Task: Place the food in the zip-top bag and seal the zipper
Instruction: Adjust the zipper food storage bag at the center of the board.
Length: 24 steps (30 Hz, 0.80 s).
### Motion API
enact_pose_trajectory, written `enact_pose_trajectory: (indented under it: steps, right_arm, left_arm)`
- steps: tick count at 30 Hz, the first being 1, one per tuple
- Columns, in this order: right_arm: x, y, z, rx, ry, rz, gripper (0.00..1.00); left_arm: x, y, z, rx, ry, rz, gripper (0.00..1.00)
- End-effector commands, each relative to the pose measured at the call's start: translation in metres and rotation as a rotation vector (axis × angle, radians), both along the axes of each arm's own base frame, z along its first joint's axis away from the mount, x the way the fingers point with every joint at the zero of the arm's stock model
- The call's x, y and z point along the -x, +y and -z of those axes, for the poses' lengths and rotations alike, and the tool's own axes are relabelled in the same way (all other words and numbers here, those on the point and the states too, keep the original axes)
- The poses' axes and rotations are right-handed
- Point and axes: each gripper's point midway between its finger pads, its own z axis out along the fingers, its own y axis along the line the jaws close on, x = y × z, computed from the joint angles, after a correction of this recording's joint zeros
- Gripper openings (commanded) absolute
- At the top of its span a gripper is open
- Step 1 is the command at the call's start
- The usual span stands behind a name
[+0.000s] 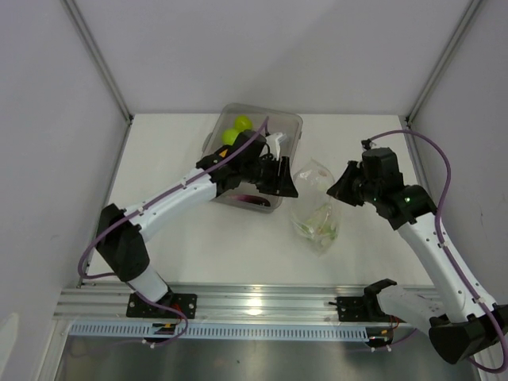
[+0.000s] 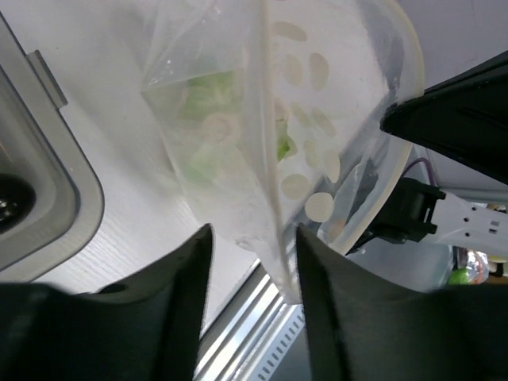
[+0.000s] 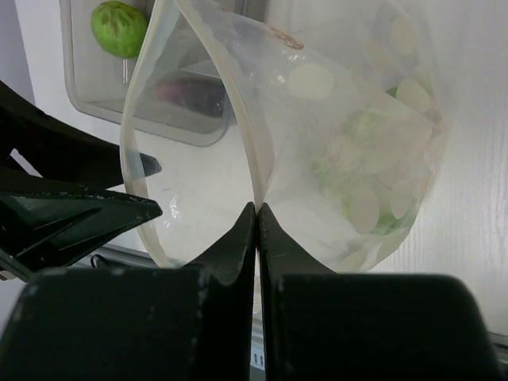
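- Grip state: the right gripper (image 3: 256, 210) is closed tight on one side of the zip-top bag (image 1: 317, 214) mouth, pinching the zipper (image 3: 242, 111). The left gripper (image 2: 254, 246) stands partly open; the opposite rim passes between its fingers, unclamped.
- Location: the bag lies right of the tabletop's centre, just beside the tray (image 1: 294, 119) at the far edge. It holds pale-green, leafy-looking food (image 3: 365, 135); the green fruits (image 1: 240, 125) lie in the tray.
- Mouth collapse: with one side held, the thin film probably sags shut, and incoming food strikes the rim.
- Snagging: the left fingers can catch the film on departure and pull the rim from the right grip.
- Spillage: tilting the bag lets the leafy-looking food roll out.
- Misalignment: a twisted zipper may not seal.
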Motion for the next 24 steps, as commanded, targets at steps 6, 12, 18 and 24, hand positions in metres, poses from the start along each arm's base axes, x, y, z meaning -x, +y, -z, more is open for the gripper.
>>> enact_pose_trajectory:
  steps: [6,12,18,24]
  right_arm:
    - [-0.006,0.002,-0.007,-0.032,-0.048,-0.013,0.0]
    - [-0.005,0.004,-0.008,-0.039,-0.049,-0.021,0.0]
    - [-0.004,0.004,-0.006,-0.04,-0.045,-0.019,0.0]
    - [-0.004,0.005,-0.006,-0.047,-0.041,-0.021,0.0]
  left_arm:
    - [-0.01,0.018,-0.026,0.03,-0.131,-0.039,0.62]
    - [-0.03,0.064,-0.056,0.005,-0.217,-0.247,0.89]
    - [-0.036,0.085,-0.096,0.08,-0.297,-0.319,0.99]
    - [-0.064,0.11,-0.09,0.167,-0.102,-0.511,0.99]
